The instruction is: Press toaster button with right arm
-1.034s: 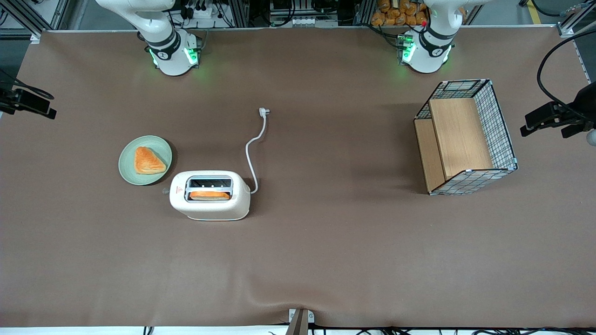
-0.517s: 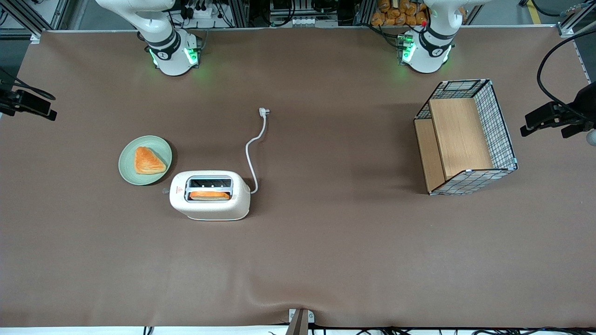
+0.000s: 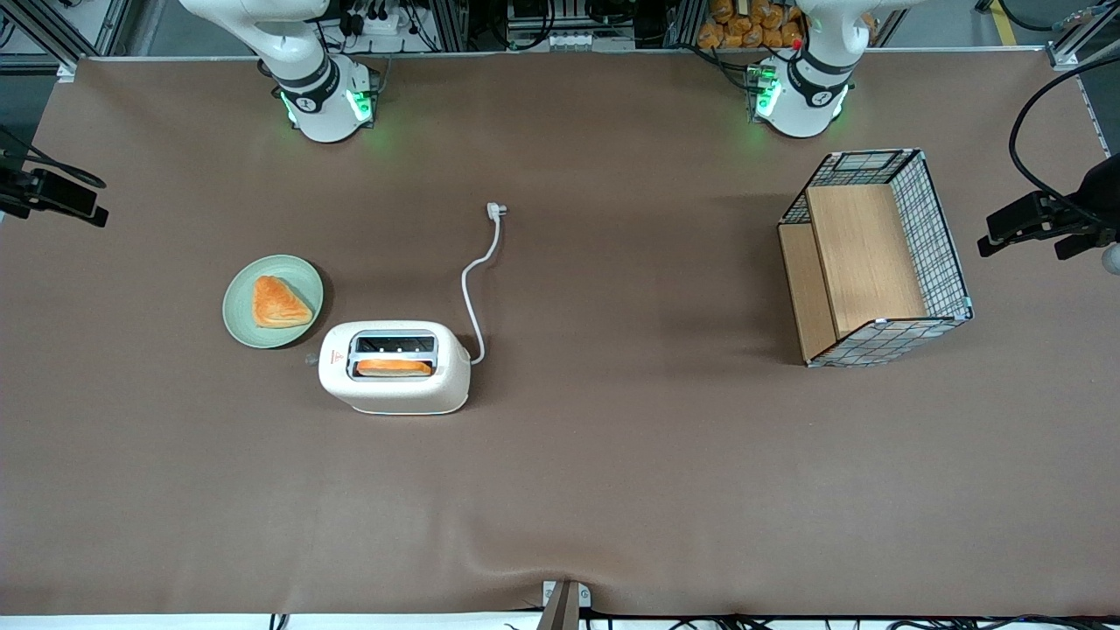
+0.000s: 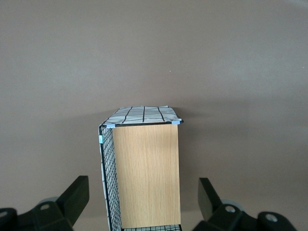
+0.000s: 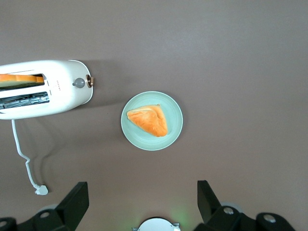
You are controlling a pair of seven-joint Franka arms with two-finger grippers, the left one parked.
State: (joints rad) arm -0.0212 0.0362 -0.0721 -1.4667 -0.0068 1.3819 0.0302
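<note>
The cream-white toaster [image 3: 394,367] stands on the brown table with an orange slice in the slot nearer the front camera. Its small round pale-grey button [image 3: 310,358] sticks out of the end that faces the working arm's end of the table. The toaster [image 5: 45,89] and its button [image 5: 79,83] also show in the right wrist view. My right gripper [image 3: 54,194] hangs high over the working arm's edge of the table, far from the toaster. It is open and empty [image 5: 142,204], its fingers [image 5: 76,202] wide apart.
A green plate [image 3: 302,273] with a triangular pastry [image 3: 278,303] lies beside the button end, slightly farther from the front camera. The white cord [image 3: 477,271] trails from the toaster's other end. A wire-and-wood basket [image 3: 875,258] stands toward the parked arm's end.
My right gripper has shifted very slightly nearer the front camera at the table's edge. Nothing else has moved.
</note>
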